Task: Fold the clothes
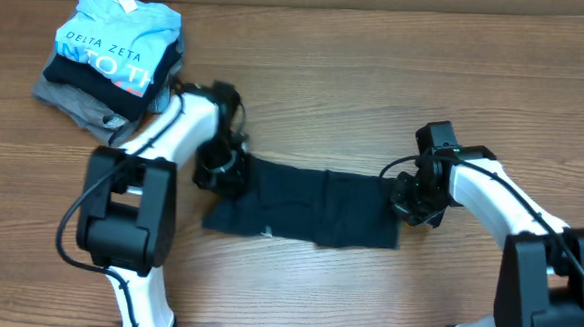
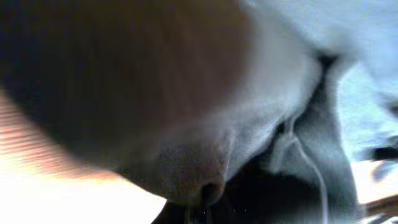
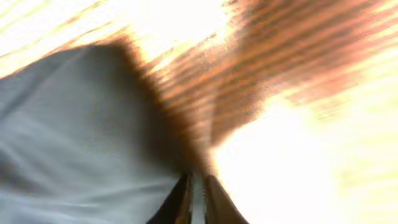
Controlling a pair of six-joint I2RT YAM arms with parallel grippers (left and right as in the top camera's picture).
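The dark navy-black T-shirt (image 1: 310,210) lies across the middle of the wooden table as a long folded strip. My left gripper (image 1: 224,170) is at its left end and appears shut on bunched fabric. The left wrist view is blurred, with the cloth (image 2: 286,93) right up against the jaws (image 2: 200,200). My right gripper (image 1: 407,202) is at the shirt's right end. In the right wrist view its fingers (image 3: 196,199) are nearly together with a thin edge of the shirt (image 3: 74,137) between them.
A stack of folded clothes sits at the back left: a light blue "DELTA ZETA" shirt (image 1: 113,44) on top of a dark layer and a grey garment (image 1: 75,107). Bare wooden table (image 1: 376,88) surrounds the shirt.
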